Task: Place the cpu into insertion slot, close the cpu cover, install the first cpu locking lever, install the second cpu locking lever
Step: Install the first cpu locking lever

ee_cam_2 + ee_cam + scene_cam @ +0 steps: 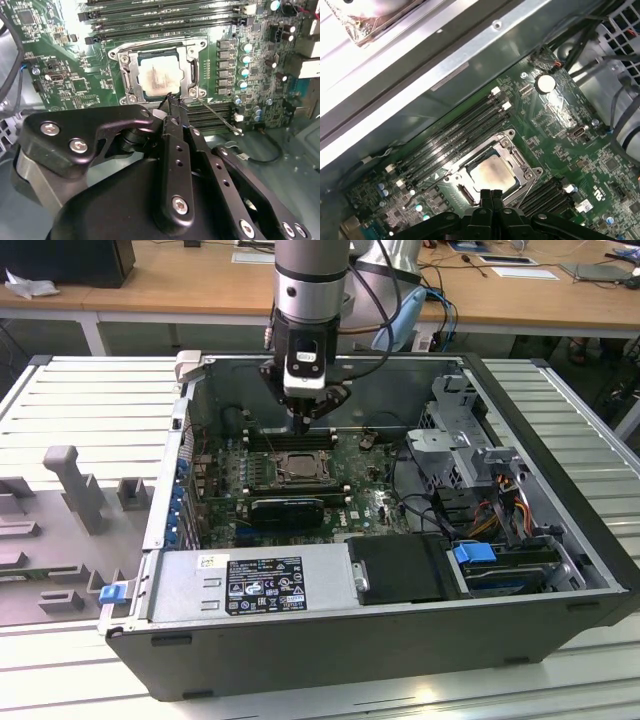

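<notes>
The cpu [160, 75] lies flat in the insertion slot [297, 468] on the green board, pale and silvery-beige. The silvery cpu cover [127, 75] is folded down around it, and the cpu [492, 172] shows through the cover's window. A thin wire locking lever [220, 119] sticks out slantwise from one socket corner, away from the cover. My gripper [172, 100] hangs just above the socket's edge near that corner, its two black fingers pressed together with nothing between them. In the exterior view the gripper [300, 425] points straight down at the socket's far side.
Long black memory slots [165, 15] run beside the socket on two sides. A black expansion card [290, 510] lies in front of the socket, and beyond it the power supply [250, 580]. The drive cage [460, 430] with cables fills the exterior view's right. The case wall [470, 60] stands behind.
</notes>
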`<action>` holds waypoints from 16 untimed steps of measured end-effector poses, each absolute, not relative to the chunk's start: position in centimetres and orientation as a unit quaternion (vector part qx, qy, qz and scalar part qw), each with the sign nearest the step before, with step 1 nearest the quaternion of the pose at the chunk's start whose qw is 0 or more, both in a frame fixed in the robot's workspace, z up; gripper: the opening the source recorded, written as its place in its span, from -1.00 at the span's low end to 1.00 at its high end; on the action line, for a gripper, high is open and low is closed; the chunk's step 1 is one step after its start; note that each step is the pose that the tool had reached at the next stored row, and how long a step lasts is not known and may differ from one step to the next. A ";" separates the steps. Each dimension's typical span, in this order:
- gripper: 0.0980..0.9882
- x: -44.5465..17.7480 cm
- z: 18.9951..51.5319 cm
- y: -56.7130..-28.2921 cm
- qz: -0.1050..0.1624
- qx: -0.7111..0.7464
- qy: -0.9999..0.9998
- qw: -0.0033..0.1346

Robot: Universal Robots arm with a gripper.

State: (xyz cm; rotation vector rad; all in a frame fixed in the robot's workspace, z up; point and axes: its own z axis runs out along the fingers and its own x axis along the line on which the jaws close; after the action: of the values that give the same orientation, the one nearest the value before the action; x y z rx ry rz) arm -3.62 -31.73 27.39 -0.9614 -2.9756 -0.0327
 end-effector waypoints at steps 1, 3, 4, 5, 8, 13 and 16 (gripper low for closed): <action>-0.98 -3.6 27.4 -31.7 -0.010 -0.301 -0.953 0.007; -0.98 -3.6 27.4 -31.7 -0.010 -0.293 -0.956 0.007; -0.98 -3.6 27.4 -31.7 -0.010 -0.287 -0.958 0.007; -0.98 -3.6 27.4 -31.7 -0.010 -0.280 -0.960 0.007; -0.98 -3.6 27.4 -31.7 -0.010 -0.251 -0.968 0.008; -0.98 -3.6 27.4 -31.7 -0.010 -0.211 -0.977 0.008; -0.98 -3.6 27.4 -31.7 -0.010 -0.185 -0.983 0.008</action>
State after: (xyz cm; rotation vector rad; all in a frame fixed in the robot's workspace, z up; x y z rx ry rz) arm -3.61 -31.73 27.37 -0.5790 -3.0705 -0.0297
